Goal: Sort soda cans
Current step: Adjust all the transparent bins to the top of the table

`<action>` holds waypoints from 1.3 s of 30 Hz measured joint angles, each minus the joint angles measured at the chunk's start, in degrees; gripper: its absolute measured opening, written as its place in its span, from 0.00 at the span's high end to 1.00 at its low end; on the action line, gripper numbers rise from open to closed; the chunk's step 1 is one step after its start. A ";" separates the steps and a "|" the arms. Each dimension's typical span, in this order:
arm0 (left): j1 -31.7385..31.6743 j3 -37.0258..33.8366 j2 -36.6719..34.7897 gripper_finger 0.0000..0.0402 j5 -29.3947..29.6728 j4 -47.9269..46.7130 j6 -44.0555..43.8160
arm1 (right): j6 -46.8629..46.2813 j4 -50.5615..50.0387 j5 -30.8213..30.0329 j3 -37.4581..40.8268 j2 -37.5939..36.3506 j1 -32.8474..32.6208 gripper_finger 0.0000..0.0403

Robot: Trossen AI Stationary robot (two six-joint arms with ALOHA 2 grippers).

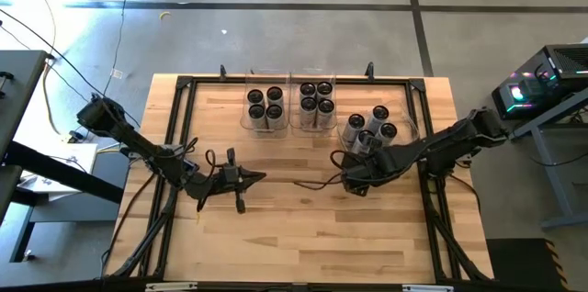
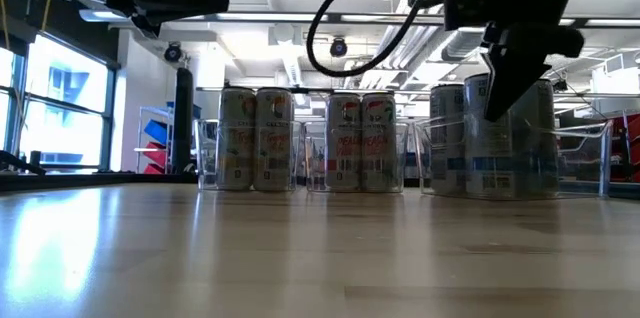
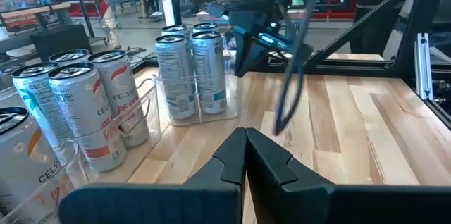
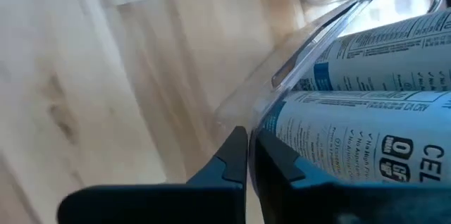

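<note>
Soda cans stand upright in three clear bins along the far side. The left bin point(image 1: 265, 106) and the middle bin point(image 1: 316, 104) each hold several; the right bin point(image 1: 372, 129) holds several with blue lettering point(image 2: 490, 143). My right gripper point(image 4: 246, 139) is shut and points steeply down at the right bin's near left corner point(image 1: 352, 162), clear of the table in the low view point(image 2: 497, 108). My left gripper point(image 1: 262, 178) is shut on nothing. It hangs level over the table's middle left and points toward the right arm point(image 3: 245, 136). My right gripper's shut fingers point(image 4: 229, 155) stand at the right bin's clear rim point(image 4: 282, 76), with the side of a can point(image 4: 338, 125) close by one finger. They come from above, slanting down. I cannot tell whether they touch the rim or the can.
A black frame point(image 1: 184, 85) runs around the wooden tabletop. Cables hang from both arms, and one point(image 3: 289, 90) droops over the table's middle. Bare wood point(image 1: 303, 237) lies between the bins and the near edge.
</note>
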State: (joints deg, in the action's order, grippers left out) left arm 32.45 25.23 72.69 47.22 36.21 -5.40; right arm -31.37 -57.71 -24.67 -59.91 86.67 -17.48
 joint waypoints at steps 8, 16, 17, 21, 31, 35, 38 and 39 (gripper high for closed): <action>-0.02 0.00 -0.02 1.00 0.04 0.07 0.08 | -1.88 -0.28 2.93 -0.14 -0.09 -6.92 0.99; -0.18 0.00 -0.04 1.00 0.07 1.43 0.10 | -8.62 -4.32 6.34 -0.25 -0.04 -12.98 0.96; -0.17 0.00 -0.04 1.00 0.07 1.42 0.10 | -9.18 -5.15 6.58 -0.21 0.01 -13.60 0.95; -0.17 0.00 -0.04 1.00 0.06 1.42 0.07 | -12.57 -8.05 7.73 -0.21 0.15 -15.81 0.87; -0.56 0.00 0.08 1.00 0.07 1.42 1.01 | -27.30 -20.09 8.73 -8.71 0.23 -21.36 0.71; -1.92 0.67 1.96 1.00 0.09 1.40 1.01 | -31.60 -20.35 6.55 -13.12 0.17 -24.93 0.71; -3.93 4.17 7.29 1.00 -0.02 1.43 1.01 | -33.42 -18.89 0.00 -14.35 0.09 -28.71 0.71; -4.78 6.03 9.89 1.00 -0.03 1.49 1.03 | -34.40 -18.18 -2.07 -14.32 0.08 -30.06 0.71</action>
State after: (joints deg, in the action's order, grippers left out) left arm 27.66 31.26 82.57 47.19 37.69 -4.37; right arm -65.77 -75.89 -26.74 -74.23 86.75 -47.54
